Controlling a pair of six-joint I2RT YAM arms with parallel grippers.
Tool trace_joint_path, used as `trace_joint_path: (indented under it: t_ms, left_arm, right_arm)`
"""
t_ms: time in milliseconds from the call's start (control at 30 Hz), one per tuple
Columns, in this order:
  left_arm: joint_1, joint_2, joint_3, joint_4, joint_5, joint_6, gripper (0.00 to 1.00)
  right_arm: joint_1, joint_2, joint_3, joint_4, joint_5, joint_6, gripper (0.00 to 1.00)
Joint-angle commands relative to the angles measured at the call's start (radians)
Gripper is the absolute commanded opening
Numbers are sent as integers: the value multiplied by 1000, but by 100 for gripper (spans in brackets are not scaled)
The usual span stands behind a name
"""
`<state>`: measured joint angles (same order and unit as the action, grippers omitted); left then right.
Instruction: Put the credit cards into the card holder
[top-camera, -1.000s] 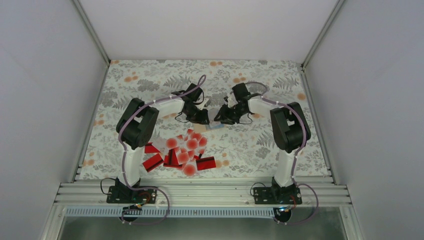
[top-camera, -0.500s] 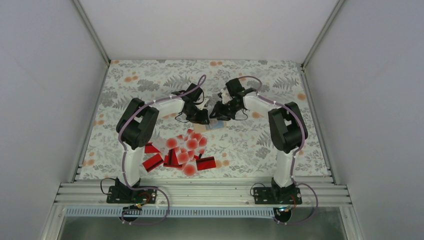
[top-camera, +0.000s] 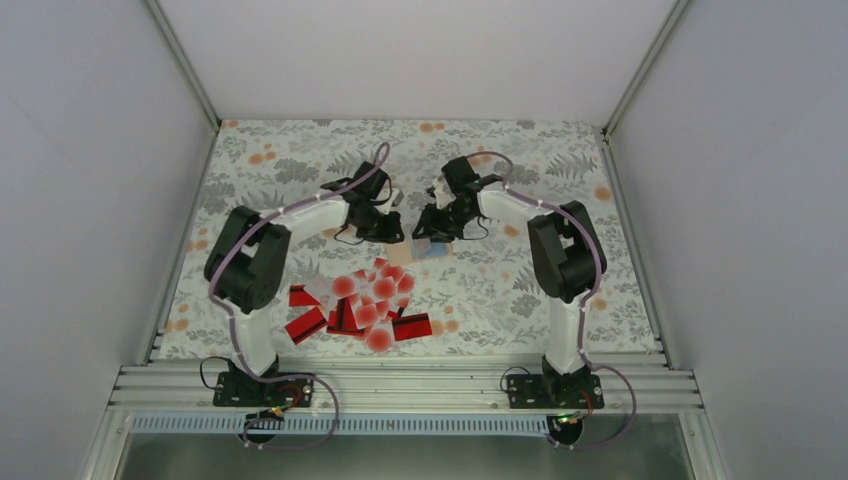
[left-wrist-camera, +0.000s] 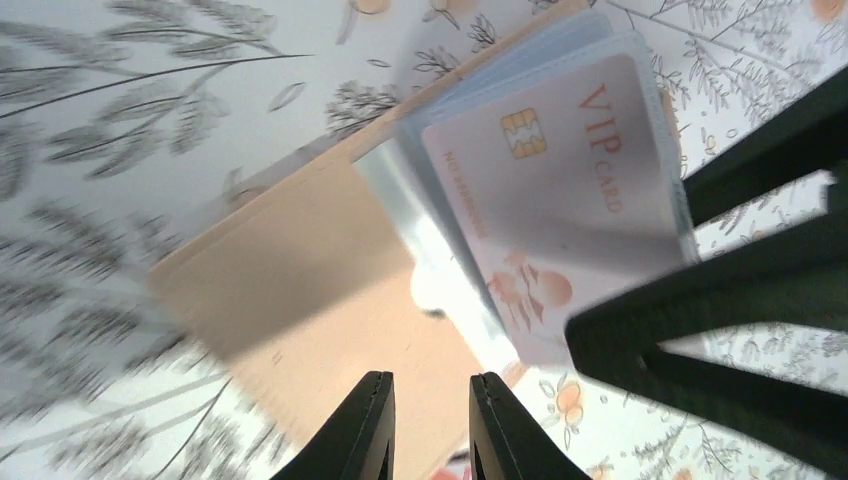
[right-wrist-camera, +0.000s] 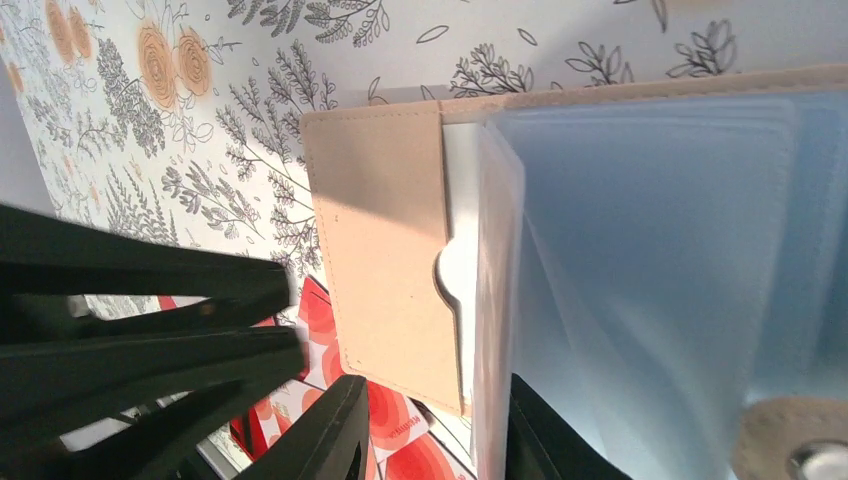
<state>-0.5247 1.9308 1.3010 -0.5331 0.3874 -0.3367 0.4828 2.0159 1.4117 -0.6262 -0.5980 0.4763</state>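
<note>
The left hand (left-wrist-camera: 432, 388), fingers narrowly parted and empty, hangs over the tan cover of the open card holder (left-wrist-camera: 300, 270) at the centre of the surface (top-camera: 520, 290). Opposite it, the right hand (right-wrist-camera: 430, 405) is slightly parted around a clear sleeve (right-wrist-camera: 640, 250), which leans on one finger.

One pale VIP card (left-wrist-camera: 570, 190) sits in a sleeve. The other sleeves look empty from the right wrist.

The credit cards (top-camera: 365, 305) lie in a loose heap toward the near edge, left of centre, none of them in a hand.

With nothing pinning the holder, a tug on the sleeve could drag or flip it. If the sleeve slips off the finger, the leaves may fall shut. The two hands work close together and could knock each other.
</note>
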Motion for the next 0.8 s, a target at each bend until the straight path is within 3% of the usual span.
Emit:
trace_joint_path:
  t_ms: [0,533,767]
  left_arm:
    - [48,-117,-77,12,-25,-49,21]
    - [144,-385,-319,-1,-48,-79,21]
    - [150,-500,-358,-30,-78,-55,24]
  right_arm:
    - [26,36,51,-9,-22,-17,32]
    - [108,144,169,-29,-77,-29,34]
    - [111,123,191,-48,-65,-57,34]
